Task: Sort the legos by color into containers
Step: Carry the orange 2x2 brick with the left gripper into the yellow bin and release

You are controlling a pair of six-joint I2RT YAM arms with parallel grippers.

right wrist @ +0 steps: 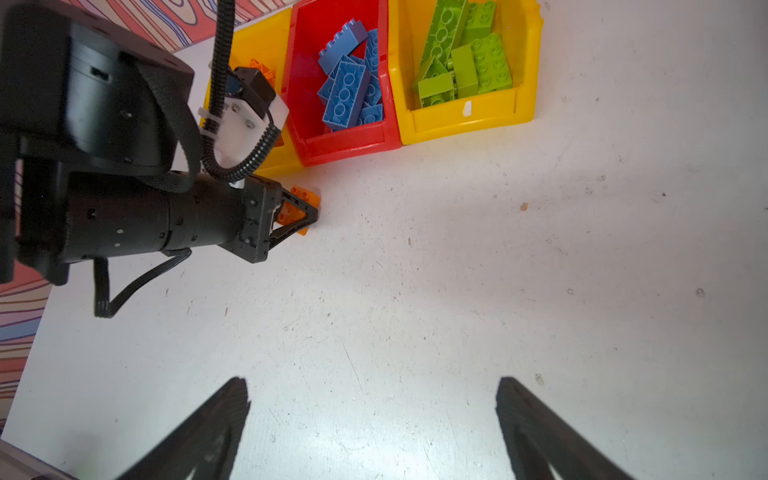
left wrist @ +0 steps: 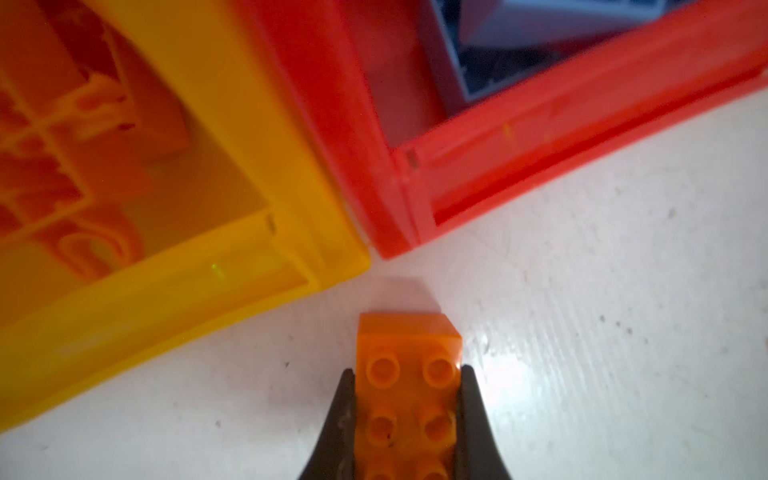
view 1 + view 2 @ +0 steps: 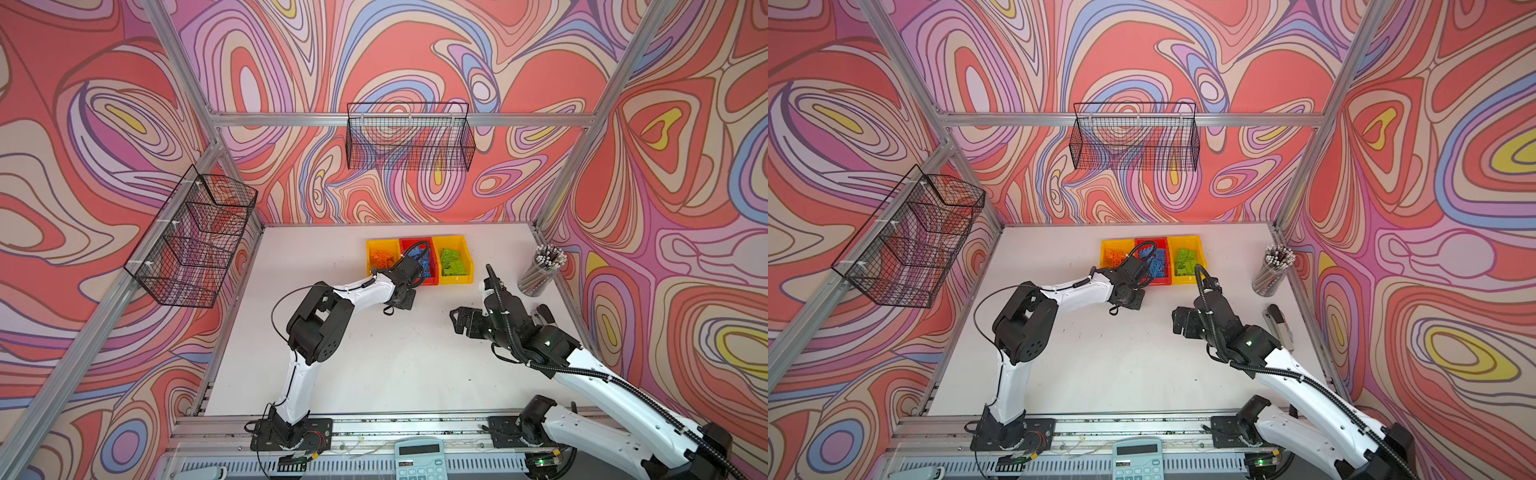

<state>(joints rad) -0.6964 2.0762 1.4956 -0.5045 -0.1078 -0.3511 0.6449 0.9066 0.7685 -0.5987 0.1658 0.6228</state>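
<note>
The left tool (image 2: 407, 372) pinches an orange brick (image 2: 409, 336) resting on the counter (image 2: 582, 332). Just ahead of its tips sits the yellow bin (image 2: 266, 124) of orange pieces (image 2: 83, 166), then the red bin (image 2: 540, 137) of blue bricks (image 1: 349, 87), and farthest the second yellow bin (image 1: 465, 120) of green bricks (image 1: 469, 62). The right tool (image 1: 372, 386) hangs spread, empty. No other loose brick shows; seemingly only this drop remains.

You've got bright, even light. Glare on table (image 1: 345, 424) near the cam in both wrist views. Left wrist: bins (image 2: 257, 108) a bit soft, brick (image 2: 409, 357) too, w/ soft shadow past it. Top views bow at edges.
</note>
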